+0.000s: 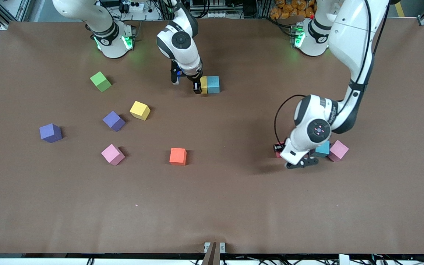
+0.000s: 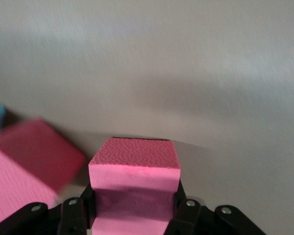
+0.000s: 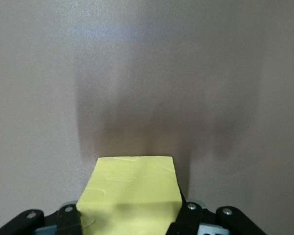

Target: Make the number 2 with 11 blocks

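Note:
My right gripper point(image 1: 197, 87) point(image 3: 130, 208) is shut on a yellow block point(image 1: 204, 84) point(image 3: 132, 181), which touches a light blue block point(image 1: 214, 84) near the robots' side of the table. My left gripper point(image 1: 302, 161) point(image 2: 134, 198) is a little above the table toward the left arm's end, shut on a pink block point(image 2: 134, 159) that the hand partly hides in the front view. Close beside it lie a red block point(image 2: 39, 152), another pink block point(image 1: 339, 150) and a blue block point(image 1: 323, 148). No digit shape shows.
Loose cubes lie toward the right arm's end: a lime-green cube point(image 1: 101, 81), a yellow one point(image 1: 140, 110), two purple ones point(image 1: 114, 120) point(image 1: 50, 133) and a pink one point(image 1: 113, 154). An orange cube point(image 1: 178, 156) sits near the middle.

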### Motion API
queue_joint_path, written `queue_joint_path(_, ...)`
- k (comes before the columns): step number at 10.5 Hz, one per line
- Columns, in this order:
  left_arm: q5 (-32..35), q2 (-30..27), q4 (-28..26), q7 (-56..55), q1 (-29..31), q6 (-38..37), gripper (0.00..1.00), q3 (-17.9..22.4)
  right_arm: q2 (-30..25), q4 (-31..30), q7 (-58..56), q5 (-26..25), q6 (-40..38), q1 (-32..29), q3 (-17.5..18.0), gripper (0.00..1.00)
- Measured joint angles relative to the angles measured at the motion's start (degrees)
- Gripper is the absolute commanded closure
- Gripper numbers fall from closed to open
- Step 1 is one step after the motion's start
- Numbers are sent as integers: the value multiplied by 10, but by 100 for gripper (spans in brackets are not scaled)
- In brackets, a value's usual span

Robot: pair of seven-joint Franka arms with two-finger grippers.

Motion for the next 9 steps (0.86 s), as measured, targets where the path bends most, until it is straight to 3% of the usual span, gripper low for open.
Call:
queue_joint_path(3,-1,-44,-53,-149,-1,-1,72,-46,4,1,4,0,1,7,0,0)
queue_joint_path(7,-2,-77,-91,-451,-1,-1,71,-132,-2,10,8,0,-7,9,0,0)
queue_joint_path(9,-2,-86,-105,-570,-2,1,76,-160,-22,13,7,0,-40,9,-3,0)
